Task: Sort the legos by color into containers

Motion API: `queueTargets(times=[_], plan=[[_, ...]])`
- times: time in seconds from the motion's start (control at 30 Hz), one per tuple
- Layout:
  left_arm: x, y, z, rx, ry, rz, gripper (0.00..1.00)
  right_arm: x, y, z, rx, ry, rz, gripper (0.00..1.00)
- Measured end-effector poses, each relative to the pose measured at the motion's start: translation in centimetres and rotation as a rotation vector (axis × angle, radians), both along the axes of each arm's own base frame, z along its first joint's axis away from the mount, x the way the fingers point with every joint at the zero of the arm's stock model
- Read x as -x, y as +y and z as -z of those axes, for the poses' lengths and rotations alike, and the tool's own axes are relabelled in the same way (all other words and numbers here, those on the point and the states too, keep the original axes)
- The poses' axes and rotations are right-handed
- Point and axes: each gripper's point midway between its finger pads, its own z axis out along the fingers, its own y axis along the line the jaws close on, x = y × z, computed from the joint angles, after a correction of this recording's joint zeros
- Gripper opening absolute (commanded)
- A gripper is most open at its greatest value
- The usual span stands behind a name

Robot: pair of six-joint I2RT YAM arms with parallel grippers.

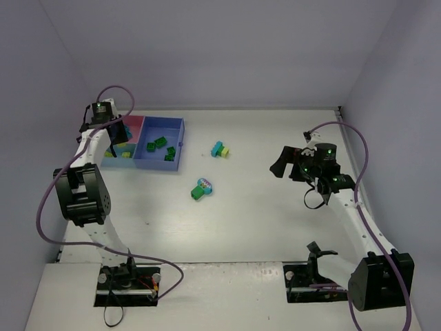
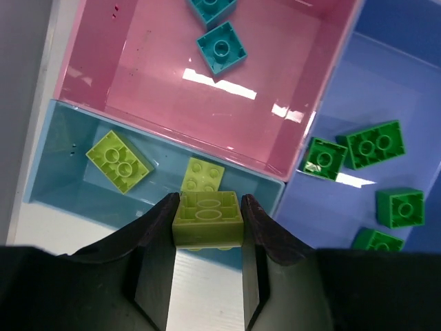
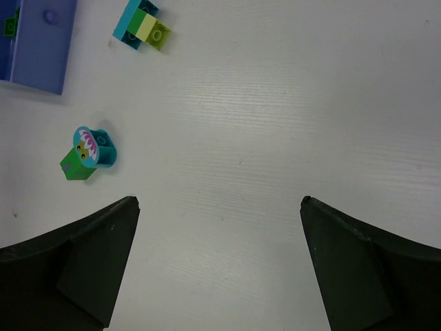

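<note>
My left gripper (image 2: 207, 222) is shut on a yellow-green lego (image 2: 207, 218), held just above the near edge of the light-blue tray (image 2: 69, 181). That tray holds two yellow-green legos (image 2: 118, 160) (image 2: 202, 175). The pink tray (image 2: 138, 89) holds two teal legos (image 2: 220, 47). The medium-blue tray (image 2: 358, 83) holds several dark green legos (image 2: 375, 143). In the top view the left gripper (image 1: 116, 135) hovers over the trays (image 1: 148, 163). My right gripper (image 3: 219, 201) is open and empty over bare table; it also shows in the top view (image 1: 288, 156).
Two clusters lie loose on the table: a teal, green and yellow-green one (image 1: 220, 149) (image 3: 141, 26), and a dark green brick joined to a teal piece with a face sticker (image 1: 201, 189) (image 3: 88, 155). The blue tray's corner (image 3: 41, 48) shows in the right wrist view.
</note>
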Motion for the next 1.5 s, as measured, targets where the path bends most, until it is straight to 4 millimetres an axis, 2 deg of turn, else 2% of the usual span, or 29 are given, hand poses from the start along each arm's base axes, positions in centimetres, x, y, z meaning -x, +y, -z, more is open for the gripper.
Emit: queueTargets(times=[0.1,0.17,0.2,0.3,0.4,0.53,0.7,0.77,0.83,0.93,1.03,1.13,1.2,1.27,1.37,1.5], plan=[[-0.4,0.6,1.5,0.004,0.031,-0.01,0.26,0.1,0.2,0.0,-0.002,0.0,-0.008,1.0],[-0.6,0.7,2.2,0.007,0.049,-0.011,0.3,0.1,0.3,0.0,-0.004,0.0,-0.015,1.0],[-0.6,0.7,2.5,0.008,0.056,-0.01,0.38,0.1,0.4,0.0,-0.005,0.0,-0.018,1.0],[-0.4,0.7,2.9,0.012,0.071,-0.008,0.48,0.0,0.9,0.4,-0.007,0.009,-0.04,1.0],[-0.4,0.6,2.7,0.014,0.064,-0.006,0.53,0.1,1.8,1.1,0.0,0.028,-0.077,1.0],[0.4,0.2,2.2,0.024,0.06,0.002,0.66,0.3,4.1,1.5,0.014,0.042,-0.16,0.98],[2.6,-1.5,-0.7,0.048,0.002,0.043,0.7,0.5,7.2,1.6,0.019,0.039,-0.26,0.98],[3.9,-3.1,-2.3,0.056,-0.033,0.082,0.71,0.4,7.6,1.8,0.012,0.039,-0.275,0.98],[5.3,-6.0,-3.6,0.06,-0.066,0.152,0.71,0.2,7.8,1.8,0.008,0.035,-0.281,0.98],[8.2,-12.9,-4.5,0.088,-0.095,0.343,0.71,-0.2,8.1,1.7,0.005,0.027,-0.295,0.98],[11.7,-19.2,-3.3,0.117,-0.07,0.55,0.71,-0.7,8.7,1.4,-0.004,0.018,-0.313,0.98],[15.5,-23.7,-0.1,0.115,0.014,0.745,0.71,-0.8,9.4,1.5,-0.014,0.017,-0.336,0.98],[17.3,-24.9,1.9,0.109,0.069,0.82,0.71,-0.6,9.9,1.6,-0.017,0.023,-0.353,0.98],[18.3,-25.3,3.6,0.107,0.118,0.859,0.71,-0.3,10.2,1.6,-0.019,0.024,-0.366,0.98],[18.6,-25.4,5.5,0.101,0.168,0.882,0.71,-0.1,10.6,1.6,-0.024,0.022,-0.38,0.98],[18.3,-26.3,7.1,0.089,0.188,0.913,0.71,-0.1,10.7,1.5,-0.026,0.021,-0.385,0.98]])
